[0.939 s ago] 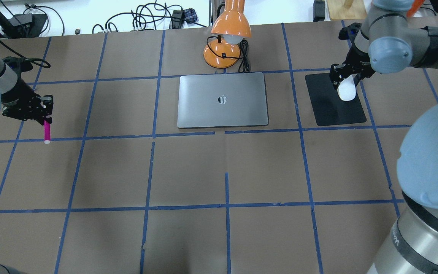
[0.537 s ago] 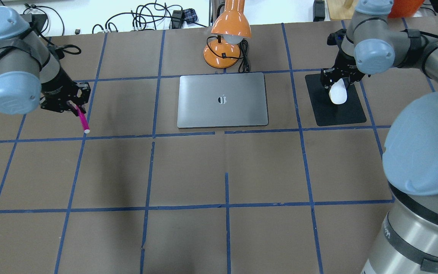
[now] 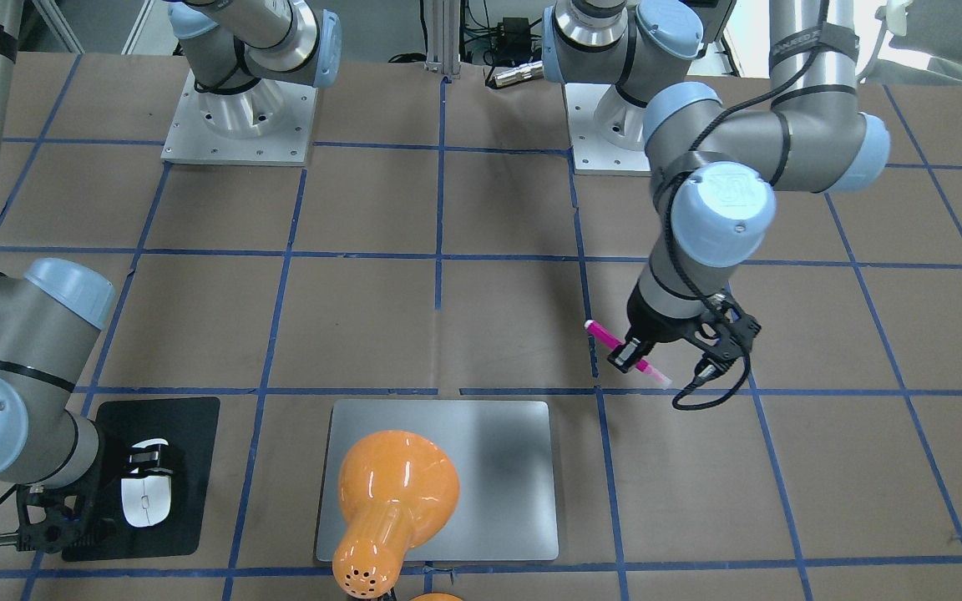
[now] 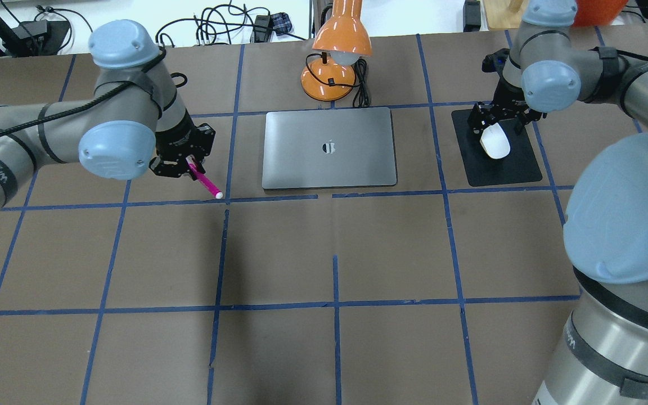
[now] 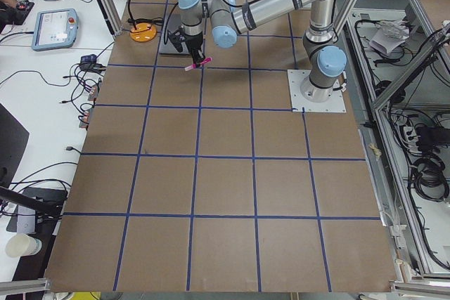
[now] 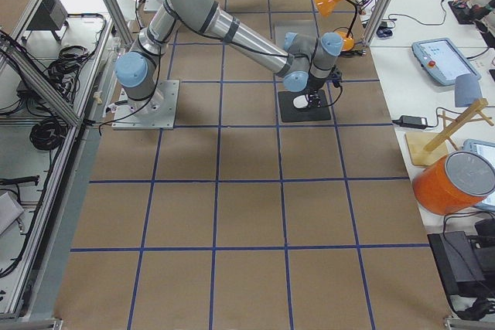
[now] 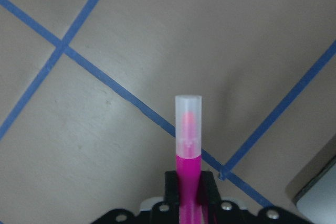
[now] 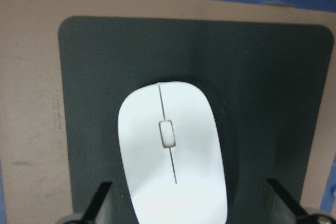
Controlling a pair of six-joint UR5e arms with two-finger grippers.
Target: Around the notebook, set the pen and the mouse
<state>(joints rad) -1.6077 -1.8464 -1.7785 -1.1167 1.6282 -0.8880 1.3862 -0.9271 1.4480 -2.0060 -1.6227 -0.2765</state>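
Observation:
The silver-grey notebook (image 4: 329,147) lies flat at the table's far middle. My left gripper (image 4: 188,166) hovers just left of it, shut on the magenta pen (image 4: 205,183), which tilts with its pale cap (image 7: 188,116) toward the blue tape line. The front-facing view shows the pen (image 3: 606,337) clamped near its middle, above the table. The white mouse (image 4: 494,142) lies flat on the black mat (image 4: 518,163) to the notebook's right. My right gripper (image 4: 495,125) stands open over the mouse's far end. In the right wrist view both fingers (image 8: 102,199) are clear of the mouse (image 8: 170,156).
An orange desk lamp (image 4: 335,62) with a black cable stands just behind the notebook and overhangs it in the front-facing view (image 3: 393,492). Blue tape lines divide the brown table (image 4: 335,253). Both arm bases (image 3: 239,108) stand on the robot's side.
My left arm has swung right with the pen, from the table's left edge to beside the notebook. My right gripper has set the tilted mouse flat on the mat and opened.

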